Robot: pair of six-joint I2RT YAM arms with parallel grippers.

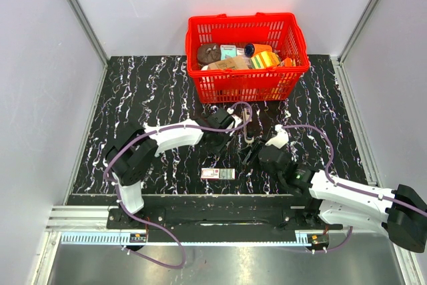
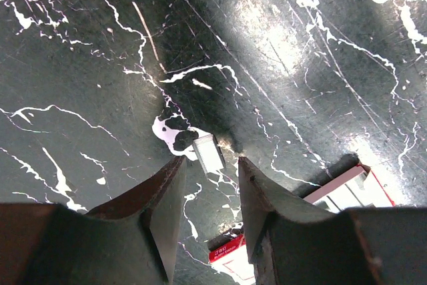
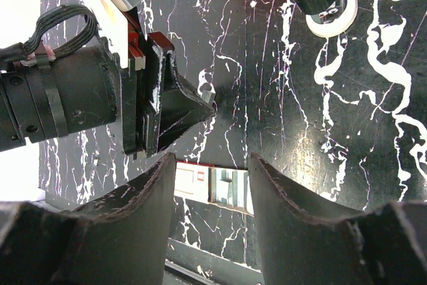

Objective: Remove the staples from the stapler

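**Top external view.** A black, white-veined table top (image 1: 133, 98) carries a red plastic lattice basket (image 1: 301, 66) of mixed goods at its far edge. The left gripper (image 1: 231, 137) and right gripper (image 1: 248, 156) meet near the table's centre. A flat red-and-white rectangular box (image 1: 219, 173) lies near them, on the side towards the arm bases. The staples are too small to make out here, and no stapler can be identified with certainty.

**Left wrist view.** The staples (image 2: 208, 151), a short, thin, silvery metal strip, lie on the table top. They sit just ahead of the left gripper (image 2: 210, 165), in line with the gap between its fingers. The jaws stand moderately apart and neither pad appears to touch the strip; nothing is held. Part of the box shows at lower right.

**Right wrist view.** The right gripper (image 3: 212, 159) stands wide apart and empty, hovering over the box. The left gripper is at left, its tips pointing right.

**Progress (judgement).** The strip lies loose on the table, so extraction appears essentially done. What may remain is withdrawing both arms.
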